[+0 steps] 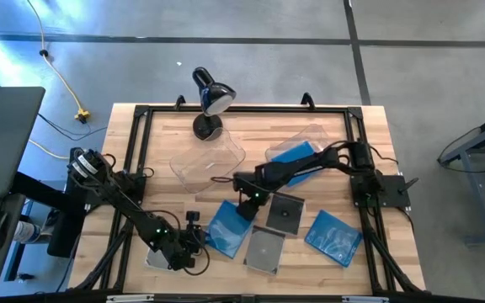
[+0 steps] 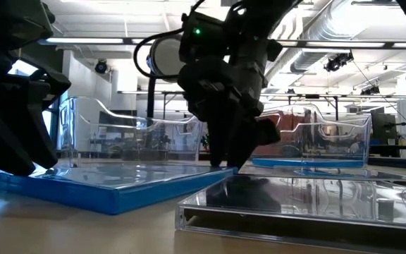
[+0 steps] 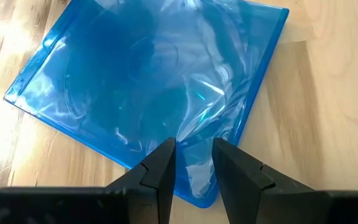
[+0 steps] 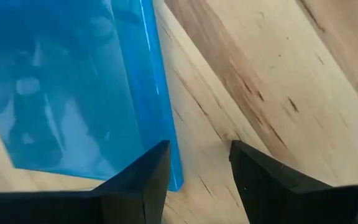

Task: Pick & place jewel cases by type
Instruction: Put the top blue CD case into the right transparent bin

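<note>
Both arms work one blue jewel case [image 1: 225, 227] lying flat on the desk [image 1: 167, 135] near its front edge: right gripper [image 4: 199, 165] fingers narrowly open straddling its edge to pinch, left gripper [image 3: 193, 163] fingers narrow over the opposite edge

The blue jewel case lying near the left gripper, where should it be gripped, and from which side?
Probably by a thin edge: the blue jewel case lies flat on the table, so fingers can't span its face. The left gripper already straddles its near edge.

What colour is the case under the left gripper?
Bright blue. The case shows best in the left wrist view, beyond the left gripper.
</note>
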Controlling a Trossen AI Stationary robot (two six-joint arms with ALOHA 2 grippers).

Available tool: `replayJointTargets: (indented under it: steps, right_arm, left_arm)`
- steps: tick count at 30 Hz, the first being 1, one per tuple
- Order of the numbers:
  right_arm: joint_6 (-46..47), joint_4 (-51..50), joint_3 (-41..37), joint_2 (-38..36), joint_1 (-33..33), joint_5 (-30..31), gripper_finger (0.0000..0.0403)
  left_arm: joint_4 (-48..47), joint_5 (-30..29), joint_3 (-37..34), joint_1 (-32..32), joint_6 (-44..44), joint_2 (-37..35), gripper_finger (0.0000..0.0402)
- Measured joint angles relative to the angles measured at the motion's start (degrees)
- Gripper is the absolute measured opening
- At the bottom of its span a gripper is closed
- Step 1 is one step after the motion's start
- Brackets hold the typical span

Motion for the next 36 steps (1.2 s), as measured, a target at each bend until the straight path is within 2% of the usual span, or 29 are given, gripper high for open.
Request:
replayJointTargets:
  steps: [8, 16, 24, 28, 32, 36]
  right_arm:
    - [1.1, 6.1, -1.5, 0.3, 0.4, -6.7, 0.0161]
    - [2.8, 14.1, -1.6, 0.3, 0.7, -9.5, 0.0161]
    - [3.8, 23.9, -1.5, 0.3, 2.0, -17.0, 0.0161]
    - [3.9, 28.7, -1.5, 0.3, 1.9, -16.6, 0.0161]
    - [3.8, 27.4, -1.5, 0.3, 1.9, -15.2, 0.0159]
    - [3.5, 25.6, -1.5, 0.3, 1.9, -15.0, 0.0134]
  left_arm:
    - [0.0, 0.2, 0.0, 0.0, 0.0, 0.0, 0.0108]
    - [-0.1, 0.9, 0.0, -0.1, -0.3, -0.1, 0.0108]
    - [0.1, 0.6, 0.1, -0.1, 0.3, -0.1, 0.0108]
    - [0.1, -0.1, 0.1, -0.1, 0.3, -0.1, 0.0108]
    - [0.5, -0.8, 0.0, -0.1, 1.0, 0.0, 0.0108]
    - [1.2, -2.9, 0.0, -0.7, 2.6, 0.1, 0.0108]
